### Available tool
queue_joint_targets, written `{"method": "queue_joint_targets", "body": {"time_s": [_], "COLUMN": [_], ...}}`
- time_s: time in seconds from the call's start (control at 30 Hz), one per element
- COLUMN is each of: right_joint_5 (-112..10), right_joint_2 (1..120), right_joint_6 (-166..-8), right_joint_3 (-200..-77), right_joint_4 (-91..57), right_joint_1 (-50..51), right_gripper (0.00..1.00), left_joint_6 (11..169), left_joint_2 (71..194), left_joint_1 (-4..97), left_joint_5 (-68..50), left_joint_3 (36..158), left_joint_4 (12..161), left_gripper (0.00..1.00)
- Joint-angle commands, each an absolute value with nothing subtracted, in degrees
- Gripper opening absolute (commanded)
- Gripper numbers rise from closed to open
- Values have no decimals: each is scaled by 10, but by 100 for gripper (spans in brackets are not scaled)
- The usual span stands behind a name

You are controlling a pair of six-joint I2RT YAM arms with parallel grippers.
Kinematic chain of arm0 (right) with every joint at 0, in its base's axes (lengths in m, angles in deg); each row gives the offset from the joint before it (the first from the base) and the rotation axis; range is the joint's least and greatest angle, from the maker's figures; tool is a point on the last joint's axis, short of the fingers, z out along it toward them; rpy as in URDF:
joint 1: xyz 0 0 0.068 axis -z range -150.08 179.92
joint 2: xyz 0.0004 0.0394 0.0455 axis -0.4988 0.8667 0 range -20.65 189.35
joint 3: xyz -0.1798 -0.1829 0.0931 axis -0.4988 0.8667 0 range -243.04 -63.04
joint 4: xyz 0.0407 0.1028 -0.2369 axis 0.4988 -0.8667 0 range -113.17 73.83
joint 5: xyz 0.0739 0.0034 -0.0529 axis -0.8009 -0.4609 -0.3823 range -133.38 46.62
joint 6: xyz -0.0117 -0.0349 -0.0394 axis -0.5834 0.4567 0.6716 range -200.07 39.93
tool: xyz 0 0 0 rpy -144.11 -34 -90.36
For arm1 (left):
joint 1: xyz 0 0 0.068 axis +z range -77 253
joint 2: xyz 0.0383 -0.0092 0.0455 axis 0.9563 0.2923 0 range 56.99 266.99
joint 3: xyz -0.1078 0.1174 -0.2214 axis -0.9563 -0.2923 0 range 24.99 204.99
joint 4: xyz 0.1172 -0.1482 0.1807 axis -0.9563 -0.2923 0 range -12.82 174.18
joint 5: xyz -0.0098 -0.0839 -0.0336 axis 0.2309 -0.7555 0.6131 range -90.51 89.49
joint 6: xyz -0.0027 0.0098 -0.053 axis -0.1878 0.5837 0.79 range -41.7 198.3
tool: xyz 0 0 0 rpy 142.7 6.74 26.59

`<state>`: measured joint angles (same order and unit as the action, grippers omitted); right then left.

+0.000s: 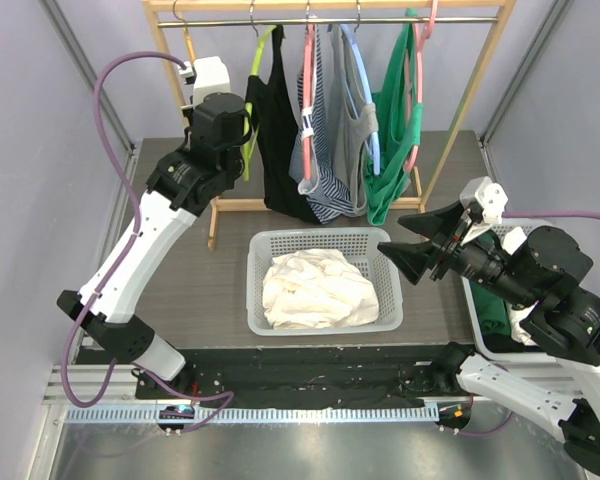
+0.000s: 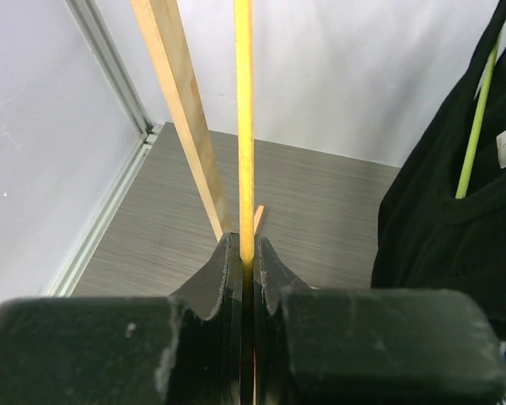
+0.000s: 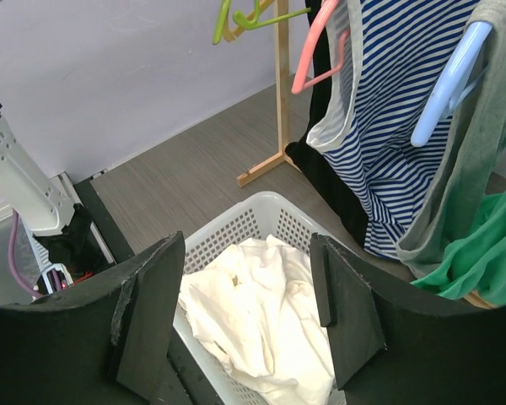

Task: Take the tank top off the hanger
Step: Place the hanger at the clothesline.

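left gripper (image 2: 246,251) closed tight on the thin yellow hanger (image 2: 244,110); rod runs straight up between the fingers; this sits behind the basket (image 1: 325,240), past its far-left corner, beside the left post of the wooden rack (image 2: 184,118); right gripper (image 1: 392,236) hangs just off the basket's right side, jaws spread wide, nothing between them, aimed across the basket; cream garment (image 1: 315,290) lies heaped inside the basket; tank tops all hang from the rack rail directly behind the basket: black tank top (image 1: 280,130) on a lime hanger (image 1: 260,60), nearest the left gripper; then striped tank top (image 1: 325,130) on a pink hanger (image 1: 308,70); grey tank top (image 1: 355,100) on a pale blue hanger (image 1: 365,80); green tank top (image 1: 390,150) furthest right.
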<state>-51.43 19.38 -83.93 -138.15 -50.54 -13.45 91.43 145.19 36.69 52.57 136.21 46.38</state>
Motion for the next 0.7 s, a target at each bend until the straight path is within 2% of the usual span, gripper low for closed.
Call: {"method": "queue_joint_targets", "body": {"time_s": [0.0, 0.37, 0.67], "right_joint_5": [-518, -534, -539], "right_joint_2": [186, 192, 187], "right_joint_6": [-848, -864, -875], "right_joint_3": [-1401, -1406, -1417], "right_joint_4": [-492, -486, -488], "right_joint_1": [-133, -133, -133], "right_gripper": [68, 66, 65], "left_joint_6": [901, 867, 790], "left_joint_2": [1433, 1404, 1419], "left_joint_1": [364, 358, 337], "left_joint_5": [556, 527, 513], "left_joint_3": [1349, 1286, 1305], "left_joint_4": [516, 513, 511], "left_gripper": [0, 0, 0]}}
